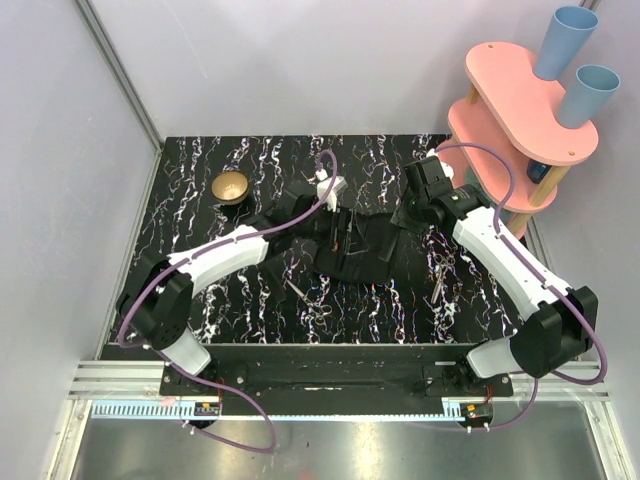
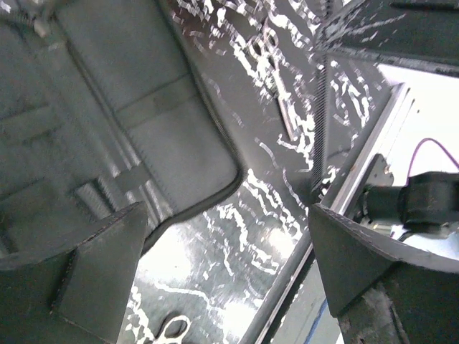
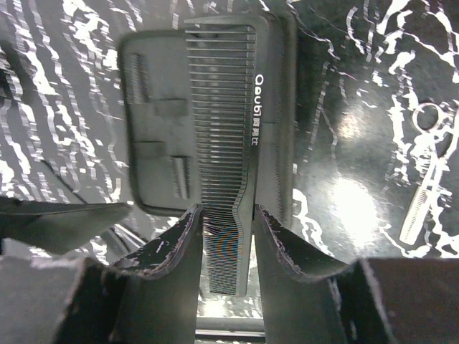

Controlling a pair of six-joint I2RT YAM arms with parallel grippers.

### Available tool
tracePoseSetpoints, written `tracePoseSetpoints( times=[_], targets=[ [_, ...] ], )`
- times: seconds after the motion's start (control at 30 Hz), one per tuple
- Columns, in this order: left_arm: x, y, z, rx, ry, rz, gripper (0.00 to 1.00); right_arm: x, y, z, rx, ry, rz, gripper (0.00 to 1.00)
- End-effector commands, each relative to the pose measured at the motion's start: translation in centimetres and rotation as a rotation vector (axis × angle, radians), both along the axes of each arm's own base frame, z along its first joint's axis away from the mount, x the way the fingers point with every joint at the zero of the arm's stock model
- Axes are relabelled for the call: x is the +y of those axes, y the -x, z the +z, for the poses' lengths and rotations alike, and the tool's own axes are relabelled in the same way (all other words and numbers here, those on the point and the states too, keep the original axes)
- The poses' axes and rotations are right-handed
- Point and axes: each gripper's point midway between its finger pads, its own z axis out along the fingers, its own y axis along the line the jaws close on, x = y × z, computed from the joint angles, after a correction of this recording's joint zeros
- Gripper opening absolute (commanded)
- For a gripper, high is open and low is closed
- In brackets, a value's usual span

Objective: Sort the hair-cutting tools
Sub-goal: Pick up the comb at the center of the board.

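Note:
The black case [image 1: 365, 255] lies open mid-mat. A pair of scissors [image 1: 441, 272] lies right of it, and one more [image 1: 297, 290] [image 1: 326, 312] lies at its front left. My right gripper [image 1: 400, 218] is at the case's far right end. In the right wrist view its fingers [image 3: 179, 236] are closed on a black comb [image 3: 228, 143] that lies over the case [image 3: 158, 115], and the scissors [image 3: 424, 183] lie to the right. My left gripper [image 2: 229, 276] is open and empty over the case's [image 2: 143, 122] front corner. A scissor loop [image 2: 172, 331] shows below it.
A brass bowl [image 1: 231, 186] sits at the back left of the marbled mat [image 1: 200, 160]. A pink shelf [image 1: 520, 110] with blue cups stands at the back right. A slim tool [image 2: 287, 118] lies on the mat near the front rail [image 2: 344, 186].

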Motion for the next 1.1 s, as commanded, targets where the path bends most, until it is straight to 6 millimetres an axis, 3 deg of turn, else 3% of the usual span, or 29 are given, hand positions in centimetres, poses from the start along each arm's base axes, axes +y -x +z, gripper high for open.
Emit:
tracePoseSetpoints(
  times=[0.0, 0.27, 0.43, 0.6, 0.63, 0.73, 0.8, 0.83, 0.93, 0.97, 1.07],
  targets=[
    [-3.3, -1.7, 4.4, -0.060, 0.165, -0.016, 0.99, 2.5, -1.7, 4.4, -0.110, -0.142, -0.005, 0.39],
    [-5.5, -2.7, 5.6, -0.051, 0.232, -0.009, 0.95, 3.9, -2.2, 5.4, -0.127, -0.215, 0.016, 0.39],
    [-6.4, -1.9, 5.6, -0.032, 0.260, -0.050, 0.83, 4.0, -2.2, 5.3, -0.126, -0.227, 0.015, 0.40],
    [-7.0, -1.3, 5.3, -0.019, 0.261, -0.073, 0.59, 4.1, -2.2, 5.1, -0.125, -0.235, 0.011, 0.39],
    [-7.0, -1.4, 5.5, -0.019, 0.264, -0.074, 0.47, 4.1, -2.2, 5.0, -0.123, -0.235, 0.009, 0.39],
    [-7.1, -1.4, 5.3, -0.014, 0.260, -0.072, 0.26, 4.1, -2.1, 5.0, -0.124, -0.237, 0.008, 0.39],
    [-7.1, -1.4, 5.4, -0.015, 0.258, -0.071, 0.06, 4.2, -2.1, 4.9, -0.122, -0.242, 0.009, 0.40],
    [-7.1, -1.4, 5.4, -0.017, 0.257, -0.072, 0.00, 4.2, -2.1, 4.8, -0.119, -0.241, 0.011, 0.41],
    [-6.8, -1.3, 5.1, -0.017, 0.237, -0.075, 0.00, 4.4, -1.9, 5.0, -0.138, -0.250, 0.036, 0.54],
    [-6.7, -1.3, 5.2, -0.022, 0.229, -0.076, 0.00, 4.4, -2.0, 5.3, -0.154, -0.250, 0.045, 0.66],
    [-5.7, -1.2, 4.9, -0.055, 0.159, -0.068, 0.00, 3.7, -2.2, 7.3, -0.231, -0.215, 0.071, 0.80]
  ],
)
